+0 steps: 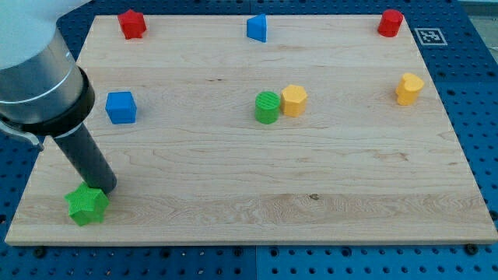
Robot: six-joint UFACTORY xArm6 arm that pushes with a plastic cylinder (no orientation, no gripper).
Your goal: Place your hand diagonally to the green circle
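Observation:
The green circle (267, 106) is a short green cylinder near the board's middle, touching a yellow hexagon block (294, 99) on its right. My tip (104, 186) is at the board's lower left, far to the left of and below the green circle. It rests right against the top of a green star block (86, 204).
A blue cube (120, 107) sits at the left. A red star (131, 23), a blue triangle (257, 27) and a red cylinder (390, 22) line the top edge. A yellow heart (409, 89) is at the right. The wooden board (257, 171) lies on a blue pegboard.

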